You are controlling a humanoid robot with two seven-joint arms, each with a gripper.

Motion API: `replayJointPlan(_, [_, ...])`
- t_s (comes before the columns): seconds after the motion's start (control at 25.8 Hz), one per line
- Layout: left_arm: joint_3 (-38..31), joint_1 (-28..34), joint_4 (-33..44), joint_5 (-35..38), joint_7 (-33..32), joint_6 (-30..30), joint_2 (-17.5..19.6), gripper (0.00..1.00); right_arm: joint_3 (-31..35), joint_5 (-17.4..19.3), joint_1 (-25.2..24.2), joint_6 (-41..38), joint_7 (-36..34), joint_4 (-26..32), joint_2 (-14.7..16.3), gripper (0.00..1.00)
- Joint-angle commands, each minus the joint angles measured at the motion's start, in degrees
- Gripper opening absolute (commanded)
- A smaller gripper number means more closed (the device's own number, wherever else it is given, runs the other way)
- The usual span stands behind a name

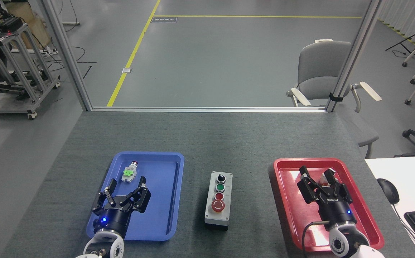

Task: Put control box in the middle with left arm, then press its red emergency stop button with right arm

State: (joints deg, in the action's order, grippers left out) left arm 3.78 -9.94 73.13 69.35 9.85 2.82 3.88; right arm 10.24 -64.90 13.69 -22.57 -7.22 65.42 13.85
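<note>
The control box [218, 200] stands on the bare grey felt tabletop [207, 143] at lower centre of the frame, between a blue tray [177, 193] and a red tray [282, 200], its long axis running toward the top of the frame. The red emergency stop button [218, 205], a glossy mushroom cap, sits at its near end. The right end effector [317, 174], fingers spread, hangs over the red tray, so the button lies to its left; the left end effector [126, 184], also spread, looks roughly as near.
</note>
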Motion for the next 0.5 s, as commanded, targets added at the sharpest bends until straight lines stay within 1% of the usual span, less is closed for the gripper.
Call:
replayJointPlan(0.0, [0.00,0.01,0.00,0.00,0.00,-0.01,-0.01,1.00,0.04,-6.20,-0.07,4.02,-0.60,0.15,-0.31,1.00])
replayJointPlan(0.08, [0.00,0.01,0.00,0.00,0.00,-0.01,-0.01,1.00,0.04,-7.34,-0.07,4.64,-0.69,0.41,-0.31,1.00])
replayJointPlan(0.27, [0.00,0.01,0.00,0.00,0.00,-0.01,-0.01,1.00,-0.05,-7.43,0.20,8.42,-0.69,0.68,-0.40,1.00])
replayJointPlan(0.46, [0.00,0.01,0.00,0.00,0.00,-0.01,-0.01,1.00,-0.13,-7.43,0.28,8.59,-0.69,0.68,-0.31,1.00])
